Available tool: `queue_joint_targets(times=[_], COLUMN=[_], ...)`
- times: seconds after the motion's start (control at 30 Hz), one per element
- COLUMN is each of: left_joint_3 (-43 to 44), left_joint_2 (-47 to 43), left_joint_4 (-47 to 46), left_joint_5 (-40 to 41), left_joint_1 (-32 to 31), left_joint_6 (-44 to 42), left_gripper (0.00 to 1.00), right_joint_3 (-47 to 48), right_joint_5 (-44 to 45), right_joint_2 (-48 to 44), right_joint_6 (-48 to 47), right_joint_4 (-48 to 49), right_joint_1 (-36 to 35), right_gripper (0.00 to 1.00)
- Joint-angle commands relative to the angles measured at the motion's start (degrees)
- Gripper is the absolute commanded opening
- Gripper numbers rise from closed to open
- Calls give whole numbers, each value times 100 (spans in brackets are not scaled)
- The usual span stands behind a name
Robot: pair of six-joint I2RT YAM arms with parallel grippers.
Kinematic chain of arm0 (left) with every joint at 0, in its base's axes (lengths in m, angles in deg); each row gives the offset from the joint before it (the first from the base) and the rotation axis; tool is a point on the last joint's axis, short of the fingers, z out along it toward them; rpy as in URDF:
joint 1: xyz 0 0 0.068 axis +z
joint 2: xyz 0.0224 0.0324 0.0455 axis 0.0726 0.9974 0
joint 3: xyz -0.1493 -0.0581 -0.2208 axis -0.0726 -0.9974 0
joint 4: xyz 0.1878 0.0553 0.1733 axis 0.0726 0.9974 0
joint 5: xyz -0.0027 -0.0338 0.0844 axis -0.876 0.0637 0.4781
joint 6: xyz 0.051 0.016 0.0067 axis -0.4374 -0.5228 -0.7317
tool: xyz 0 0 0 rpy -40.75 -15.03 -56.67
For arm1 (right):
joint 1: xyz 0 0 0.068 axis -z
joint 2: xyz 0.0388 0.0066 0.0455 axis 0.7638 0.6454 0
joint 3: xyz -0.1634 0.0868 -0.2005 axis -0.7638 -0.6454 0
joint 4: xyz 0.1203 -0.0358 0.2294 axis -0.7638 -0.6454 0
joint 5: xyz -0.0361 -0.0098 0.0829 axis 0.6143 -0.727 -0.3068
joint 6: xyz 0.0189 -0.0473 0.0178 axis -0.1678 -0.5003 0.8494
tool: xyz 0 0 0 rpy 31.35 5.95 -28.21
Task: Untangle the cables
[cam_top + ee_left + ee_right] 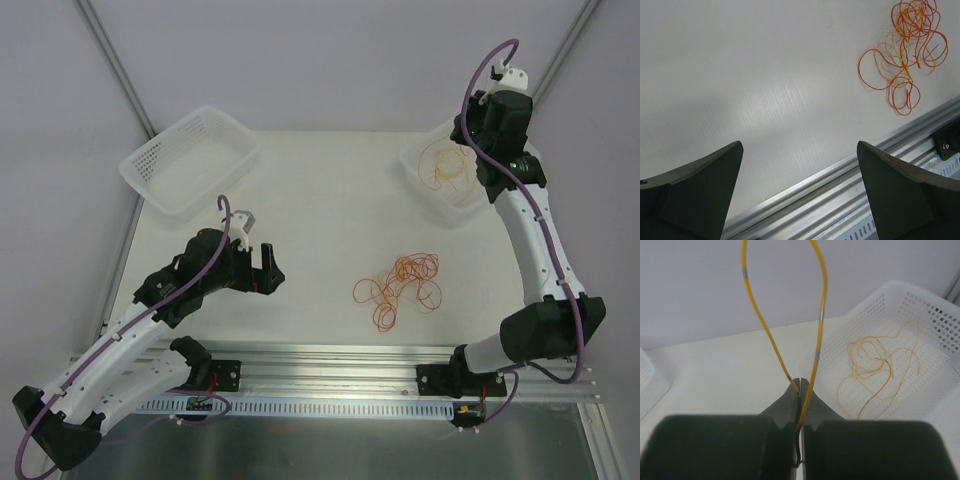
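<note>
Right wrist: yellow cable loop (pixel 816 356) clamped in right jaws; left jaws apart; red-orange tangle (pixel 405 282) away from basket (pixel 425 185).

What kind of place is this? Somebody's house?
Probably a robot lab, not a house: a left arm and right arm bolted to a metal rail, a white table with tangled cables, and the right gripper pinching a yellow cable.

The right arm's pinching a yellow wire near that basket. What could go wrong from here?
The right gripper grips the yellow cable only at one spot, so it might slip out. Dropped into the basket, its loop could snag the cables lying there. The tangle on the table is unsorted; pulling one strand may drag others.
</note>
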Motion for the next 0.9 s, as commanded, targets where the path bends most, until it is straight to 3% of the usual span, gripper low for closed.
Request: queue_joint_targets(times=[0.0, 0.27, 0.37, 0.47, 0.5, 0.6, 0.7, 0.87], left_joint_3=[-145, -224, -294, -382, -408, -470, -453, -382], left_joint_2=[71, 274, 239, 204, 186, 239, 318, 476], left_joint_4=[-135, -135, -135, -135, -135, -135, -135, -143], left_joint_5=[162, -66, -180, -277, -277, -260, -277, -391], left_joint_1=[-51, -60, -60, -60, -60, -60, -59, -51], left_joint_6=[230, 389, 494, 661, 705, 863, 908, 872], left_gripper=[99, 99, 99, 99, 99, 99, 99, 99], right_joint_3=[644, 1410, 1664, 2112, 2192, 2219, 2122, 1703], right_joint_5=[48, 497, 383, 198, 163, 92, 40, -215], right_joint_2=[639, 2003, 2600, 3083, 3137, 3051, 2735, 1962], right_joint_6=[-59, 143, 152, 353, 371, 345, 231, 213], right_joint_4=[126, 495, 434, 14, -84, -287, -506, -1348], right_joint_1=[308, 853, 1055, 1143, 1161, 1161, 1161, 1117], right_gripper=[1, 1, 6, 42, 60, 83, 91, 95])
